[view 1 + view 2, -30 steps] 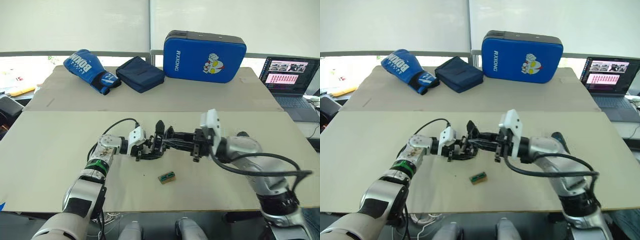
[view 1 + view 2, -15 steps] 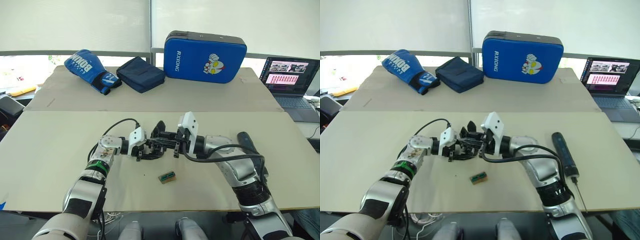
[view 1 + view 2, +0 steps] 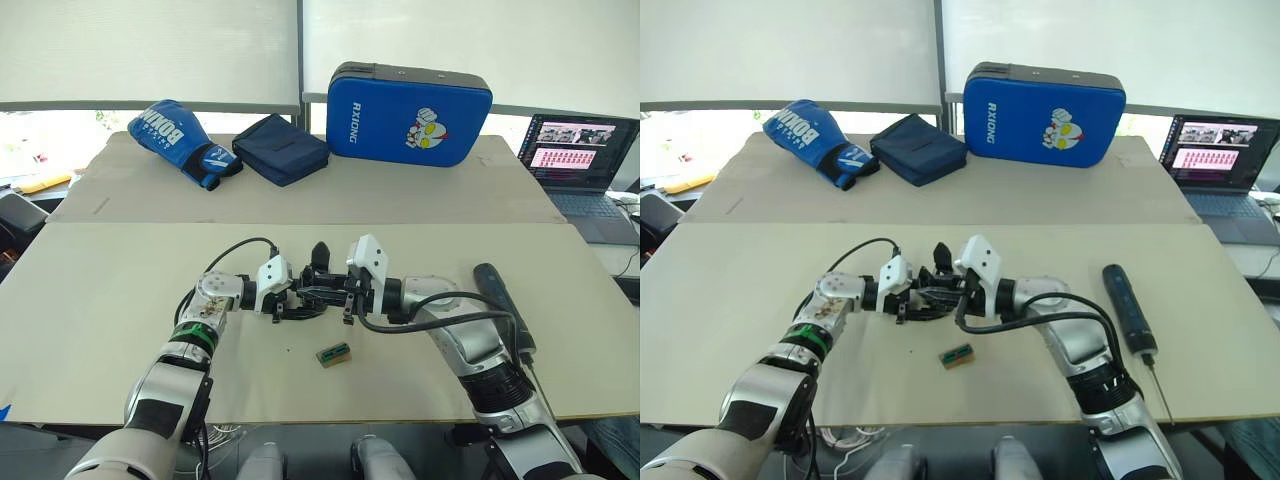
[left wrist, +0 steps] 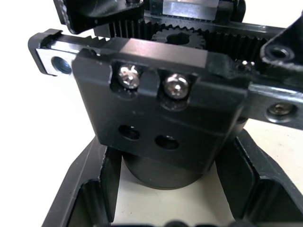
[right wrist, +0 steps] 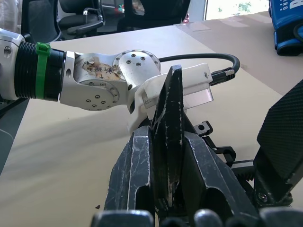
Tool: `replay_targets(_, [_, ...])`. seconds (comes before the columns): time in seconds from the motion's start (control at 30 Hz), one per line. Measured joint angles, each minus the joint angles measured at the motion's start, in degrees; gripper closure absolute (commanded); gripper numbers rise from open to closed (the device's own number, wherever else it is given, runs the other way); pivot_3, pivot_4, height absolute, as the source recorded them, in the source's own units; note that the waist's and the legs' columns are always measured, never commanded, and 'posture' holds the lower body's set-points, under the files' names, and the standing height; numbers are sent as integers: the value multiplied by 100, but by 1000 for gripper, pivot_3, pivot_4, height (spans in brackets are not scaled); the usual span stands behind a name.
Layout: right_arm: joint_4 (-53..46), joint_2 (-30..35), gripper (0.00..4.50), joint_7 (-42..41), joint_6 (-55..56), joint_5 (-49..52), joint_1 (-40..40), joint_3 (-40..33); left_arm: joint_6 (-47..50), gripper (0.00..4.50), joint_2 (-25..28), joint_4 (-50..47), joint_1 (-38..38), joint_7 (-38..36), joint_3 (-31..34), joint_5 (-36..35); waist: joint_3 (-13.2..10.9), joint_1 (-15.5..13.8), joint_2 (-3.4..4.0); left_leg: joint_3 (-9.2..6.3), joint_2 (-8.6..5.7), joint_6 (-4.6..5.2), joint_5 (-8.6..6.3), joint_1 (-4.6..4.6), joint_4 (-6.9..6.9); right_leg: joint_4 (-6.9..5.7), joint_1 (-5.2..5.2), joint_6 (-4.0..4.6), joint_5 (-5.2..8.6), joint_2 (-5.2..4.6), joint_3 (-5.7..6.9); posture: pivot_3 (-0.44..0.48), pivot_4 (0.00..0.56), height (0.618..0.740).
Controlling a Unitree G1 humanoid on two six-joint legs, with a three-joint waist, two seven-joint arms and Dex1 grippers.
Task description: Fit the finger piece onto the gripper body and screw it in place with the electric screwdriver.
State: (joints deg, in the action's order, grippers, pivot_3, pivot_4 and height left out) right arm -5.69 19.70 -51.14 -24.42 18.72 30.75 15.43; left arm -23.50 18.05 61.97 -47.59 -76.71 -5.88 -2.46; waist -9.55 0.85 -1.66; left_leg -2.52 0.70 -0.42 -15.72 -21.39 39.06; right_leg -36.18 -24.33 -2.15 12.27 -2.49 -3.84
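So the left end effector [image 3: 290, 300] has the gripper body [image 4: 161, 118] clamped by its round base mid-bench, while the right end effector [image 3: 335, 290] pinches the finger piece [image 5: 171, 137] right against it. Small, rigid, light parts, so gripping the wedge's thick end makes sense. Since a second ago the right arm has pulled in closer, uncovering the electric screwdriver [image 3: 1127, 305] lying on the bench [image 3: 100, 300].

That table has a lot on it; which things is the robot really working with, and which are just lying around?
In use:
- gripper body, held by the left end effector
- finger piece, pinched in the right end effector
- electric screwdriver, waiting on the table

Lying about:
- boxing glove
- navy pouch
- blue pad
- laptop
- small green-and-tan block
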Motion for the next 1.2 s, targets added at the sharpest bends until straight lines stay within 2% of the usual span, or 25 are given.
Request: replay_targets(1.2, [290,75,4105,-119,-233,-7,200,88,14,2196,3,-9,43,17,-5,8,17,9,16,0,0,0,0,20,-2,0,18,0,1,0,0,0,150,740])
